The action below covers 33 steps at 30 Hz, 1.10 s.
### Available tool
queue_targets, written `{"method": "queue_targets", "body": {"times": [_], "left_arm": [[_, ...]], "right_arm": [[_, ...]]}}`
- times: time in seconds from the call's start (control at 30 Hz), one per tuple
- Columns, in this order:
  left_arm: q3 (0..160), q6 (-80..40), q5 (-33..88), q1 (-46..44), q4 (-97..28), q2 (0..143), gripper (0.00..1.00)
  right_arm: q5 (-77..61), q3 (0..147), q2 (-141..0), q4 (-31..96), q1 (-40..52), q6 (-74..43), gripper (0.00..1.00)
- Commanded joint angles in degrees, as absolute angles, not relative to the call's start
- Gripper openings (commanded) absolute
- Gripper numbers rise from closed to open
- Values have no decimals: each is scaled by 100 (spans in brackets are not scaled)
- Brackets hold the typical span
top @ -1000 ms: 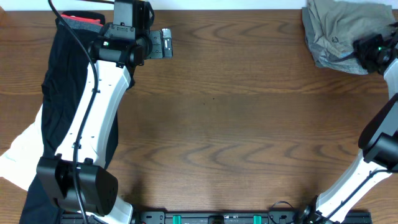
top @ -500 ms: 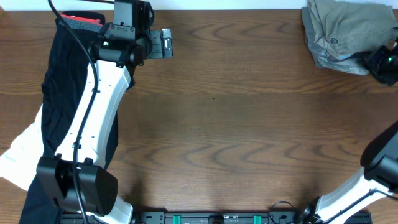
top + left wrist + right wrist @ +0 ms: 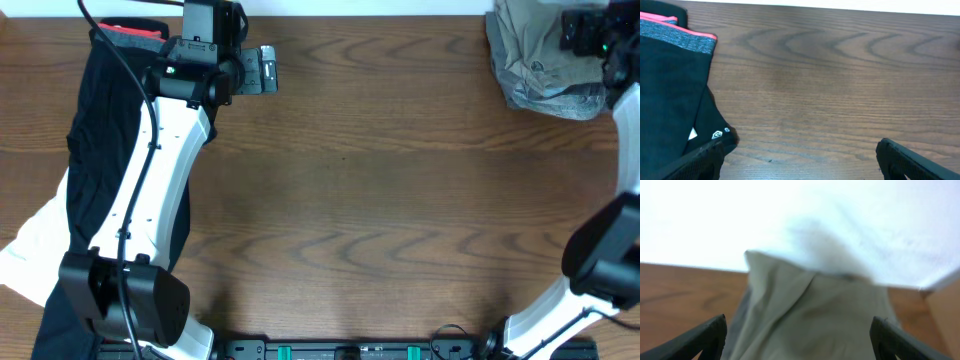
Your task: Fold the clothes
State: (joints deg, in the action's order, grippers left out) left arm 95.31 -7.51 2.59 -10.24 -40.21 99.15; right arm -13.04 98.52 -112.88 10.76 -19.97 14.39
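Hovering over khaki trousers [image 3: 535, 60], right tool [image 3: 799, 336] spread wide.

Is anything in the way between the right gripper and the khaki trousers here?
Nothing visible is. The right gripper is open, and its wrist view shows the crumpled khaki trousers directly ahead, between its spread fingers, with no other object in front of them.
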Motion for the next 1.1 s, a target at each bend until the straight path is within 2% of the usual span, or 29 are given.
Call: {"method": "queue_targets", "body": {"times": [0.0, 0.07, 0.17, 0.27, 0.5, 0.67, 0.83, 0.97, 1.07], "left_arm": [[9480, -781, 252, -1004, -4018, 10025, 98], [9480, -781, 252, -1004, -4018, 10060, 98], [9480, -784, 252, -1004, -4018, 10123, 98], [9480, -784, 252, -1004, -4018, 10193, 98], [9480, -784, 252, -1007, -4018, 10254, 98], [9480, -784, 252, -1007, -4018, 10254, 98], [9480, -784, 252, -1007, -4018, 10254, 98], [9480, -784, 252, -1007, -4021, 10254, 98], [9480, -784, 255, -1007, -4021, 10254, 98]], "right_arm": [[-1044, 9856, -11821, 604, -2018, 1461, 91], [-1026, 9856, -12049, 298, -2047, 1260, 91], [-1031, 9856, -12313, 248, -2145, 1002, 84], [-1020, 9856, -12436, 650, -2309, 969, 78], [-1122, 9856, -12578, 2023, -2899, 965, 75], [-1562, 9852, -12781, 2838, -3223, 969, 79], [-2060, 9856, -12779, 2915, -3232, 1020, 89], [-2362, 9859, -12427, 2873, -3107, 1033, 89], [-2408, 9859, -11970, 3009, -2989, 1028, 83]]}}
